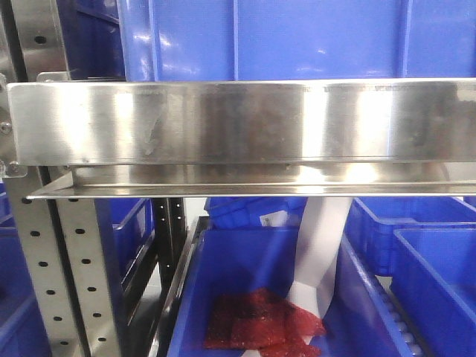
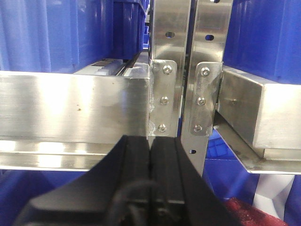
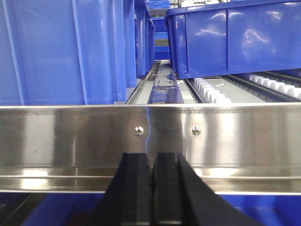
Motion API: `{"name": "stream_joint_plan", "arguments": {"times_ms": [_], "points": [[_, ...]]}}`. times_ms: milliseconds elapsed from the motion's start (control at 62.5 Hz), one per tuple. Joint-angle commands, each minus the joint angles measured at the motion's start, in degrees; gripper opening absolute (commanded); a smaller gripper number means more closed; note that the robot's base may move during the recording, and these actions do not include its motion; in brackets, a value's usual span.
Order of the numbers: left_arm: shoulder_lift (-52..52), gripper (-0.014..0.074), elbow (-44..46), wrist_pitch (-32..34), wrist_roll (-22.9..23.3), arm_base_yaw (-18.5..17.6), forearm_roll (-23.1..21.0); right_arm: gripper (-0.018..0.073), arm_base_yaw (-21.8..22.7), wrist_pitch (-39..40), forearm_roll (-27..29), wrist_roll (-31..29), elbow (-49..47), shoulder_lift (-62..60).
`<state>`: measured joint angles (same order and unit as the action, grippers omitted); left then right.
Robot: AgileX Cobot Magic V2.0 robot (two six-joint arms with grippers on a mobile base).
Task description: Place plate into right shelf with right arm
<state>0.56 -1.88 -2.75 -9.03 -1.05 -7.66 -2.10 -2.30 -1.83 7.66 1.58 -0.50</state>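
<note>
- Front view: a broad brushed-metal lip (image 1: 238, 123) of the right shelf ran across the frame, with a large blue bin (image 1: 297, 37) sitting above it. A hole-punched upright (image 1: 74, 275) stood at lower left. Below the lip, another blue bin (image 1: 260, 297) held red packets (image 1: 260, 323), and a white strip (image 1: 320, 253) hung down into it. The plate did not show in this view, and neither gripper was in sight.
- Left wrist view: the left gripper (image 2: 150, 160) had its two black fingers pressed together with nothing between them. It sat just before two steel uprights (image 2: 186, 70) bolted side by side, with a shelf lip (image 2: 70, 106) to the left and another shelf's corner (image 2: 263, 113) to the right. The plate could not be seen here.
- Right wrist view: the right gripper (image 3: 151, 188) was likewise closed, fingers touching and holding nothing. It faced a steel lip (image 3: 70, 141) with two screws (image 3: 139, 130). Blue bins (image 3: 61, 47) stood behind the lip, and white rollers (image 3: 211, 92) lay under the right-hand bin (image 3: 235, 37). No plate showed in this view either.
</note>
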Motion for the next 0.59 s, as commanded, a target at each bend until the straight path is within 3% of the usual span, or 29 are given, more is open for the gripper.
{"name": "stream_joint_plan", "arguments": {"times_ms": [0, 576], "points": [[0.59, -0.0128, -0.59, 5.16, 0.4, -0.11, -0.47, 0.0055, 0.2, 4.87, -0.06, -0.64, -0.77, -0.94], [0.59, -0.0128, -0.59, 5.16, 0.4, -0.11, -0.47, 0.0055, 0.2, 4.87, -0.06, -0.64, -0.77, -0.94]]}}
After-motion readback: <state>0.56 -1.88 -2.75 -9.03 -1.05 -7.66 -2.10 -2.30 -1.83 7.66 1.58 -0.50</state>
